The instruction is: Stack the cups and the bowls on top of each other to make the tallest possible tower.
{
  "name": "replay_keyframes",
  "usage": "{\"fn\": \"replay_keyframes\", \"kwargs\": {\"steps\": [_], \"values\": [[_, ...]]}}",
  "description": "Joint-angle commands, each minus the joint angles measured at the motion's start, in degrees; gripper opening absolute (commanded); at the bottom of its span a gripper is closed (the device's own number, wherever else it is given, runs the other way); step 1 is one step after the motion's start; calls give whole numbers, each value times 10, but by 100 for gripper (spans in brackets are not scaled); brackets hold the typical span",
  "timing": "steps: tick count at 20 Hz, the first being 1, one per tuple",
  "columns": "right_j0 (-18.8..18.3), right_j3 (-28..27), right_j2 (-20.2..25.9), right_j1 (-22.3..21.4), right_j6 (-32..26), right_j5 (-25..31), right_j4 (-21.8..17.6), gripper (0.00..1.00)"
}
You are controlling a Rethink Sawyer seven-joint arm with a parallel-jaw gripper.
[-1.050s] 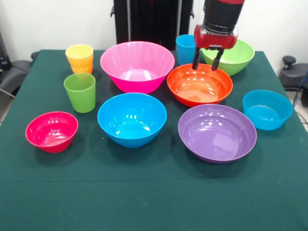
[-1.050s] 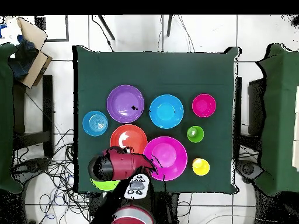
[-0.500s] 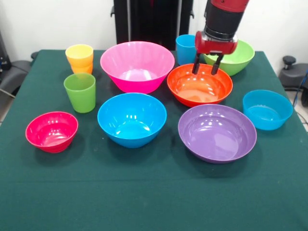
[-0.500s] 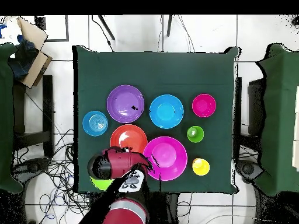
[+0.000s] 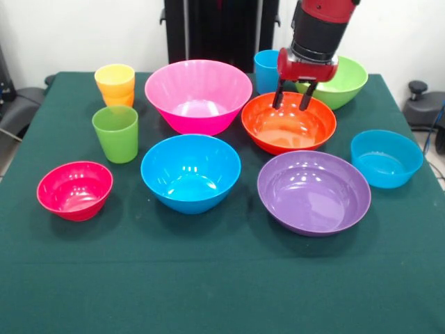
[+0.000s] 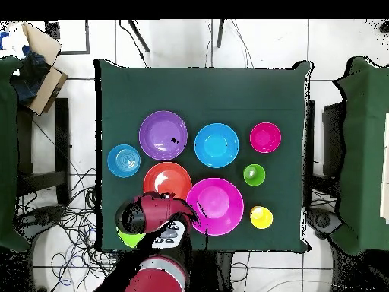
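My gripper [image 5: 291, 103] hangs open and empty over the far rim of the orange bowl [image 5: 288, 129]. Behind it stand the blue cup [image 5: 265, 71] and the light green bowl [image 5: 344, 83]. The large pink bowl [image 5: 198, 94] sits to the left, with the yellow cup [image 5: 115, 76] nested in the orange cup [image 5: 119, 99] beyond it and the green cup [image 5: 115, 133] nearer. The blue bowl [image 5: 190, 172], purple bowl [image 5: 313, 193], light blue bowl [image 5: 386, 158] and red-pink bowl [image 5: 74, 190] stand separately in front. In the overhead view the arm [image 6: 152, 214] hides the gripper.
All pieces stand on a dark green table [image 5: 222, 285] with bare cloth along its near side. In the overhead view, cables [image 6: 72, 220] lie on the floor and a cardboard box [image 6: 34, 57] sits off the table's corner.
The gripper has shifted slightly left and a little lower over the orange bowl's far rim. It stays open; no cup or bowl has moved.
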Motion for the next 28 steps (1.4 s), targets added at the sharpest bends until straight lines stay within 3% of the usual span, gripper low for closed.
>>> {"fn": "replay_keyframes", "kwargs": {"steps": [1, 5, 8, 12, 18, 28], "values": [[12, -59, 28, 22, 106, -34, 23, 100], [14, -57, 27, 14, 106, -21, 19, 100], [-20, -31, 69, -12, 96, -37, 2, 100], [-30, -6, 92, -45, 97, -33, -4, 100], [24, 12, 65, -78, 138, 3, 29, 100], [100, -11, 28, -66, 198, 35, 81, 100]]}}
